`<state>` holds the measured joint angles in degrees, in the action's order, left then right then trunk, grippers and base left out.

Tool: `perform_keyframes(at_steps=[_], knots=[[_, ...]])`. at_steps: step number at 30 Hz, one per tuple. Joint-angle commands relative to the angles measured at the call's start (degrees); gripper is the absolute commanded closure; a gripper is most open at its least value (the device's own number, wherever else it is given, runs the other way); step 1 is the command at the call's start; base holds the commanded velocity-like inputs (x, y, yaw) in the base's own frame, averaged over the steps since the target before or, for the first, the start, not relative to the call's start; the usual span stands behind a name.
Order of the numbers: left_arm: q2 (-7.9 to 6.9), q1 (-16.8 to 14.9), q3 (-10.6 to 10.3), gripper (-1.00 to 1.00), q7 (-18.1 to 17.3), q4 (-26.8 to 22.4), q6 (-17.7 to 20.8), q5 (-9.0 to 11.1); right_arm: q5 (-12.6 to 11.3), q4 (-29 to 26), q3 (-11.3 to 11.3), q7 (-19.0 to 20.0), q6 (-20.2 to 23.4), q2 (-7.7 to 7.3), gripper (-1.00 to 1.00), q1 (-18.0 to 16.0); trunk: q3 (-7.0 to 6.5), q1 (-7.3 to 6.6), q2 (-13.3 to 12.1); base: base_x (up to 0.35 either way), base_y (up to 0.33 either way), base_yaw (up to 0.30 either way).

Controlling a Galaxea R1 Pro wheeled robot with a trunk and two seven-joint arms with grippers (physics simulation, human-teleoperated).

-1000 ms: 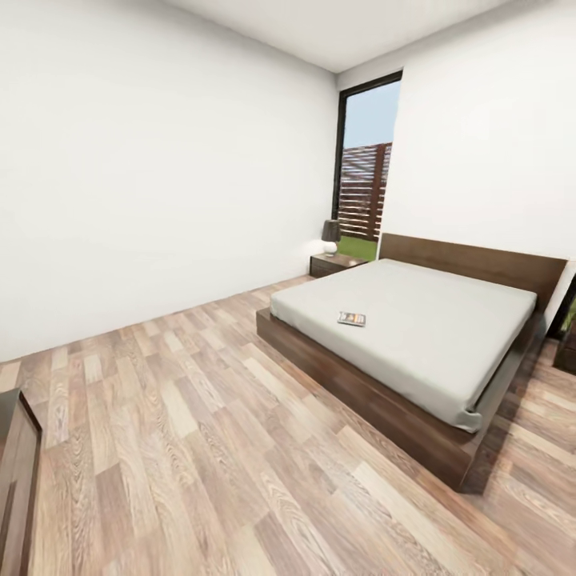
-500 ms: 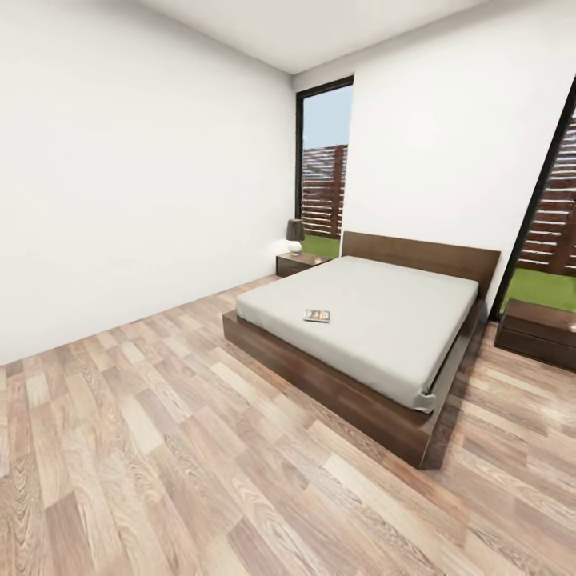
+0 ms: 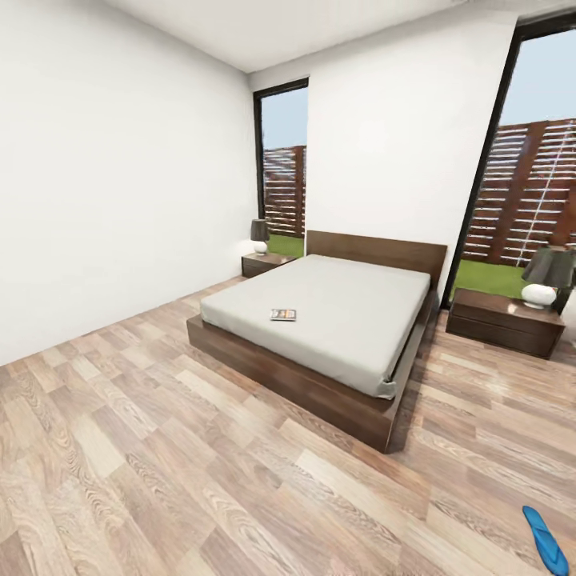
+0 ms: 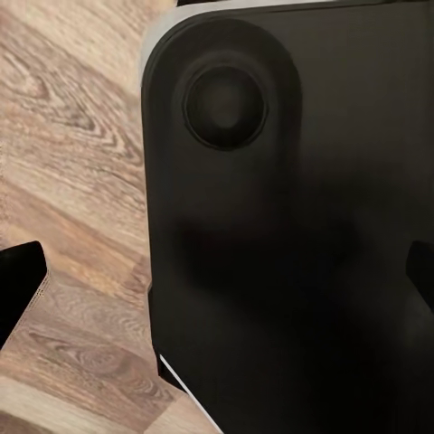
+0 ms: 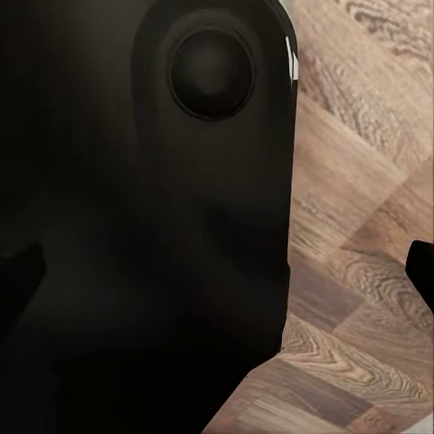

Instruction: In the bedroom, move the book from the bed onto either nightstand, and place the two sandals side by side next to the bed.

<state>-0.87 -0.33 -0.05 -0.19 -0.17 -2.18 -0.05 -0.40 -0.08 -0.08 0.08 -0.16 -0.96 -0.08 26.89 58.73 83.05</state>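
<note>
Approach step. Book (image 3: 283, 314) lies on bed (image 3: 336, 308), near its foot; one sandal (image 3: 545, 538) on floor. Can't tell my pincers' state. Next: drive to bed, reach book.

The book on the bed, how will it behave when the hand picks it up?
The book looks thin and small, so probably light and somewhat bendable. It lies flat on the soft-looking mattress of the bed, so pinching an edge may be awkward; pushed, it would likely slide, not roll.
</note>
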Motion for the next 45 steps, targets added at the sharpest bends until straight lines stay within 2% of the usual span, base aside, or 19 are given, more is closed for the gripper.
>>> perform_keyframes(at_steps=[1, 45], knots=[[-0.01, -0.02, -0.01, -1.0, -0.02, 0.05, -0.2, -0.01, -0.04, -0.01, 0.0, 0.01, -0.02, 0.0, -1.0, -0.01, 0.04, 0.0, 0.02, 0.0, 0.0, -0.299], [-0.01, -0.02, -0.04, -1.0, -0.05, 0.08, -0.2, -0.1, -0.02, -0.01, 0.01, 0.01, -0.02, 0.0, -1.0, -0.01, 0.04, 0.0, 0.02, 0.0, 0.0, -0.299]])
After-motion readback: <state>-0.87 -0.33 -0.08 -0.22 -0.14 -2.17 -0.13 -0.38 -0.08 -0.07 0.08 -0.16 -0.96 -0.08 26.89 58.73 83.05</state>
